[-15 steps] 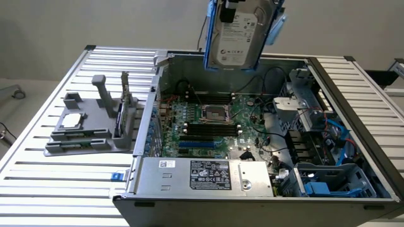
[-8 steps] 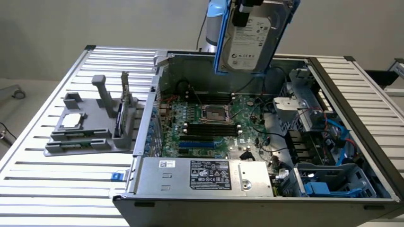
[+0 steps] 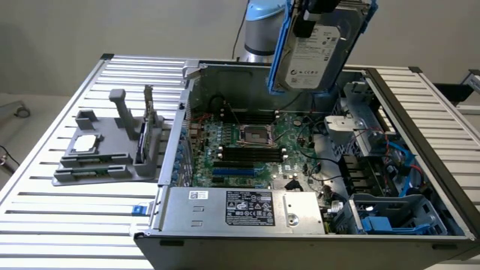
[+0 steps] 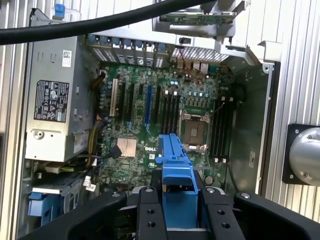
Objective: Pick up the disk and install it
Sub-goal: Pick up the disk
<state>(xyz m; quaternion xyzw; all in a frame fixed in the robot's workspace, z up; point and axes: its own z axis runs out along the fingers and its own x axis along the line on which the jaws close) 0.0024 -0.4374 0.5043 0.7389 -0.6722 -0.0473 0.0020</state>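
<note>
**Disk** (image 3: pixel 315 53): silver-grey hard drive with a white printed label facing the camera, framed by a blue carrier (image 3: pixel 279 50). It is at the top of the exterior view, right of centre. It is held in the air, steeply tilted, above the open computer case (image 3: pixel 300 253) and clear of everything inside it. In the wrist view the carrier (image 4: pixel 176 172) juts out between the fingers, with the motherboard (image 4: pixel 135 125) beyond it.

**Gripper** (image 3: pixel 318 11): at the top edge of the exterior view, on a robot arm (image 3: pixel 262 28) with a pale blue joint. In the wrist view the gripper (image 4: pixel 180 212) has its jaws pressed in on the carrier, one black finger (image 4: pixel 150 215) on each side, pinching it.

**Computer case**: lies on its side with the panel off, in the centre and right of the exterior view. Contents:
- green motherboard (image 3: pixel 225 146)
- CPU socket (image 3: pixel 253 134), near the middle of the board
- grey power supply (image 3: pixel 248 209) with a printed label, along the lower edge
- blue drive bay (image 3: pixel 390 219), in the lower right corner

**Grey fixture** (image 3: pixel 112 169): left of the exterior view, just beside the case. It carries a small square silver chip (image 3: pixel 85 143), lying flat, and a thin dark card (image 3: pixel 149 112), standing upright.

**Slatted aluminium table** (image 3: pixel 67 230): bears the case and the fixture.

**Black cable** (image 4: pixel 100 22): crosses the wrist view above the case.
</note>
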